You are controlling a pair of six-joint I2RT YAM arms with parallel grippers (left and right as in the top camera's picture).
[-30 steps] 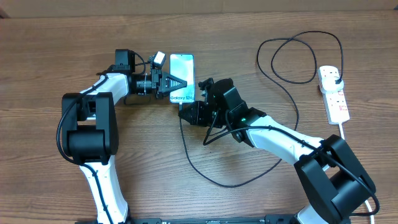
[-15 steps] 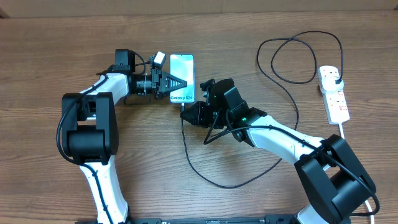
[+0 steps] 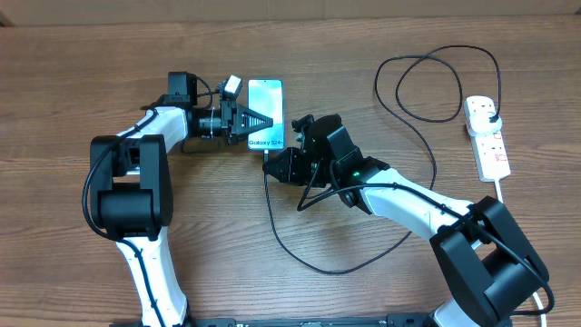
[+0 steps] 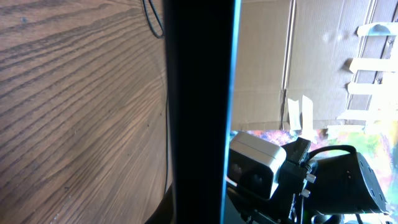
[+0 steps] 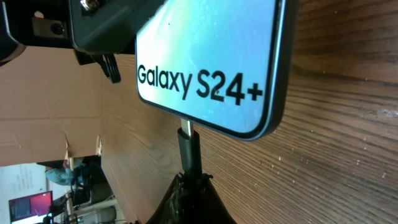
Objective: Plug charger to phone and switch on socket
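Observation:
The phone (image 3: 265, 113) is held above the wooden table, its "Galaxy" end towards the front. My left gripper (image 3: 257, 120) is shut on its left edge. In the left wrist view the phone (image 4: 199, 106) is a dark upright band seen edge-on. My right gripper (image 3: 275, 163) is shut on the charger's connector (image 5: 189, 149), just below the phone (image 5: 208, 62). The connector's metal tip meets the phone's bottom edge; how deep it sits is hidden. The black cable (image 3: 318, 268) loops right and back to a black plug (image 3: 491, 110) in the white socket (image 3: 488, 138).
The socket's thick white lead (image 3: 502, 193) runs towards the front right edge. The charger cable forms a wide loop (image 3: 436, 86) at the back right. My two arms meet at the table's middle. A cardboard wall (image 4: 311, 62) stands behind the table.
My right gripper has stayed at the phone's bottom end with the connector, and the cable below it shifted a little. The left gripper and phone have not moved.

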